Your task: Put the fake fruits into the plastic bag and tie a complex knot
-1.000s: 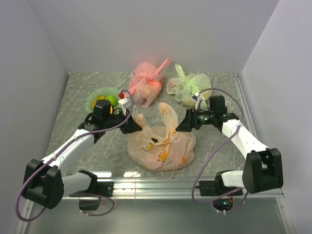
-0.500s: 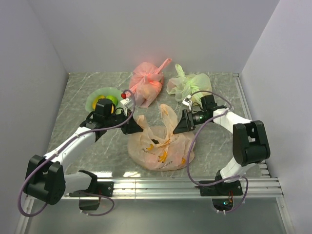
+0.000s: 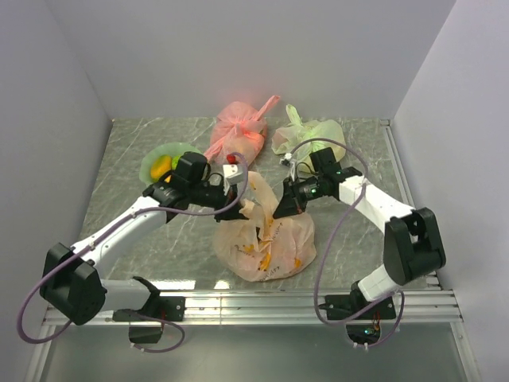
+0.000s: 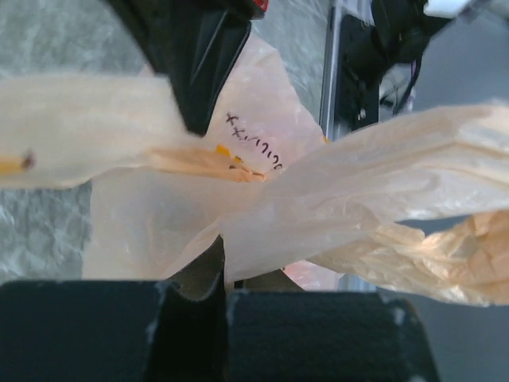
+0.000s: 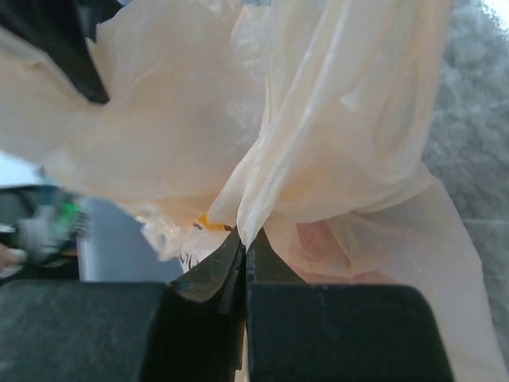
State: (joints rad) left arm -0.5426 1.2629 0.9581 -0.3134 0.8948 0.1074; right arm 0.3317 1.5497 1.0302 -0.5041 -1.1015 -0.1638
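The pale orange plastic bag [image 3: 266, 243] lies in the middle of the table, with dim fruit shapes inside. One handle [image 3: 259, 189] stands up between the arms. My left gripper [image 3: 232, 210] is shut on a fold of the bag [image 4: 262, 199] at its left top, the plastic pinched at the fingertips [image 4: 208, 274]. My right gripper [image 3: 283, 208] is shut on that standing handle [image 5: 334, 119], which rises from its fingertips [image 5: 231, 255]. Fake fruits [image 3: 162, 167], yellow-orange and green, lie in the pale green dish [image 3: 147, 169]. The knot is out of view.
A pink-red tied bag [image 3: 238, 135] and a light green tied bag [image 3: 306, 137] stand at the back. The dish sits at the back left, just behind my left arm. Grey walls close in the table on both sides and at the back.
Both grippers moved inward to the top of the bag. The right one closed on a handle. The left one carried its fold rightward, and the bag has bunched narrower.
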